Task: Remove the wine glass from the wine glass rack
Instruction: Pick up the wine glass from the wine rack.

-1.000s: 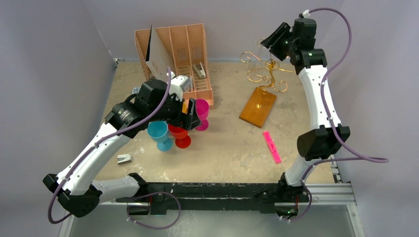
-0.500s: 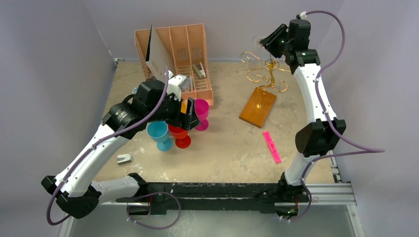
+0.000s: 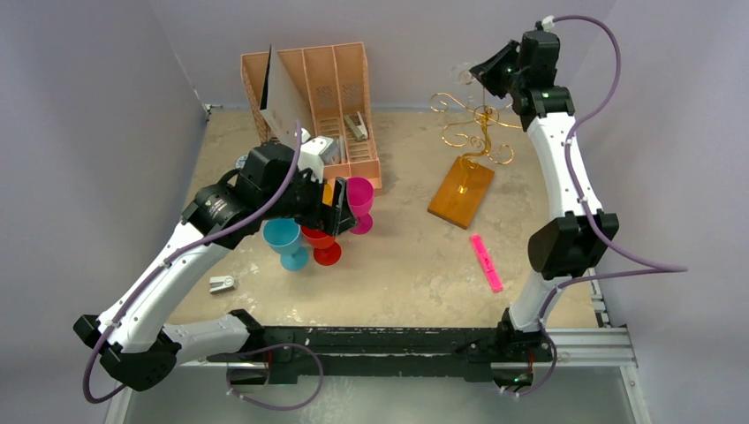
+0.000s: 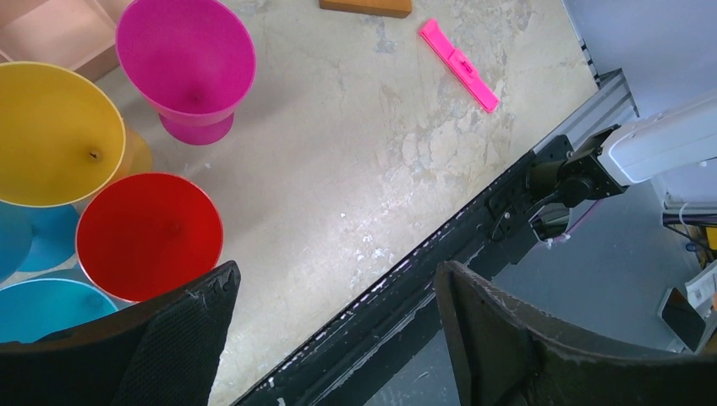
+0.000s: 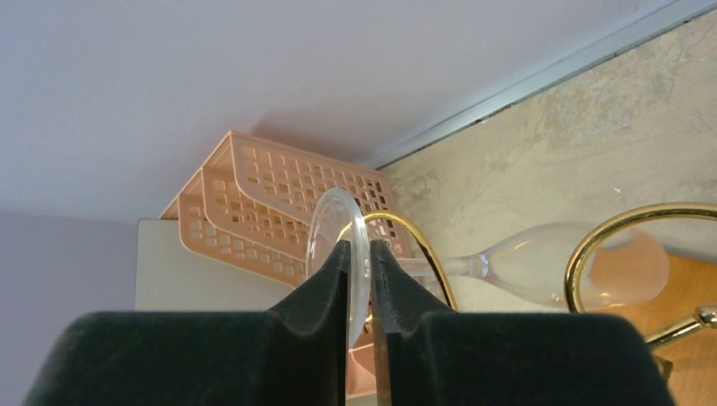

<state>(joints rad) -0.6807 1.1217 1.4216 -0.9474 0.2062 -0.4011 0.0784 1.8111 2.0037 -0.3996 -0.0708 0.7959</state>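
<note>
The wine glass rack has curly gold wire arms on an orange-brown wooden base at the back right. A clear wine glass hangs upside down in a gold loop; its bowl hangs beyond the loop. My right gripper is shut on the glass's round foot, high beside the rack top. My left gripper is open and empty, above the coloured cups.
Magenta, yellow, red and blue plastic goblets stand mid-left. A pink-tan slotted file organiser stands at the back. A pink marker lies right of centre. A small white clip lies front left.
My right gripper has shifted slightly right and up at the rack's top arm, now closed on the glass foot. The left arm has barely moved.
</note>
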